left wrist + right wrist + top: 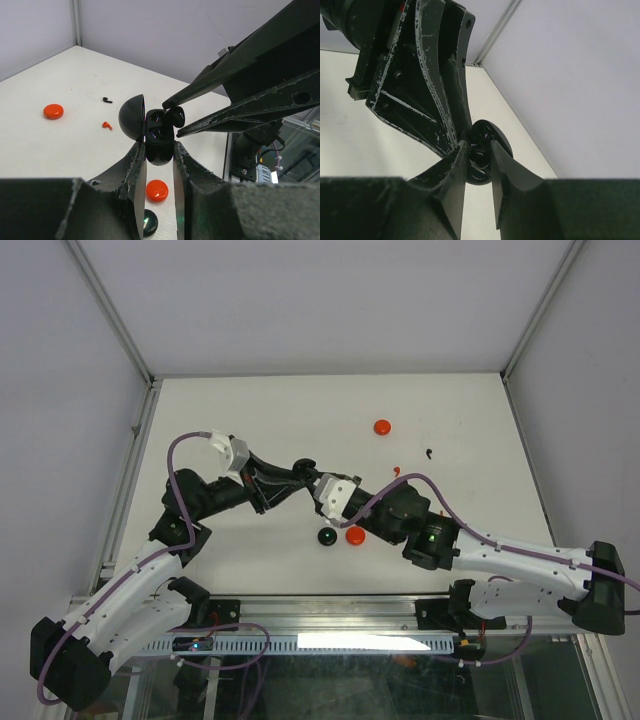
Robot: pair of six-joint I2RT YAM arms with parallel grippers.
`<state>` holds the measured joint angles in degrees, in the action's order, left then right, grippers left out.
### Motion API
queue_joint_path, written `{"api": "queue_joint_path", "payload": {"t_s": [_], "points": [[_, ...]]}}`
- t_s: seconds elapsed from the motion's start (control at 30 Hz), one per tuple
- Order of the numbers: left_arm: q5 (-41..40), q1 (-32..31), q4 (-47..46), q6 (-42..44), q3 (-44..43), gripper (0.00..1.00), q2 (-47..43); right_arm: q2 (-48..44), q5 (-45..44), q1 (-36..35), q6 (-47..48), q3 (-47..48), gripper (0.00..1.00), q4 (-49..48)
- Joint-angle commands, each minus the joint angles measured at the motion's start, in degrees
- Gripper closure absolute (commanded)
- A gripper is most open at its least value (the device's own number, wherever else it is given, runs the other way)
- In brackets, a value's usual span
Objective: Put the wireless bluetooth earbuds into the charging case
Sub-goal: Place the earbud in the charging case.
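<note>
The left jaws hold the open black case [159,150] above the table [250,420]. At its three o'clock side, the right jaws sit narrow around a black earbud [175,116]; I cannot tell if they pinch it.

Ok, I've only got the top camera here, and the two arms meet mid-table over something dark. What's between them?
Observer: The left fingers clamp a black charging case by its base.
Operator: Is it open?
Observer: Yes, its domed lid stands open, on the side away from the right arm.
Operator: And the right arm?
Observer: A black earbud sits at the case's mouth, between the tips of the right fingers. I can't tell whether they grip it.
</note>
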<state>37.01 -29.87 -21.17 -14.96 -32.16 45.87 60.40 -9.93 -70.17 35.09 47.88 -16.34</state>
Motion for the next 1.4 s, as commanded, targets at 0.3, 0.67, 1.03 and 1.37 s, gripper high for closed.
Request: {"api": "queue_joint_path", "payload": {"t_s": [0.3, 0.67, 1.03, 1.37], "points": [[-2.08, 0.69, -2.19, 1.85, -0.59, 1.00, -0.21, -2.24, -3.32, -0.29, -4.86, 1.76, 0.45, -1.90], [-3.81, 0.69, -0.03, 4.48, -1.01, 1.00, 0.08, -2.09, -14.84, -0.23, -18.70, 6.49, 0.20, 1.11], [-3.88, 0.70, 0.29, 4.63, -1.00, 1.00, -0.37, 2.53, -21.44, -0.02, -23.85, 10.72, 0.13, 5.32], [-3.80, 0.69, 0.34, 4.72, -0.97, 1.00, -0.87, -0.15, -22.82, 0.30, -24.21, 8.98, 0.12, 9.32]]}}
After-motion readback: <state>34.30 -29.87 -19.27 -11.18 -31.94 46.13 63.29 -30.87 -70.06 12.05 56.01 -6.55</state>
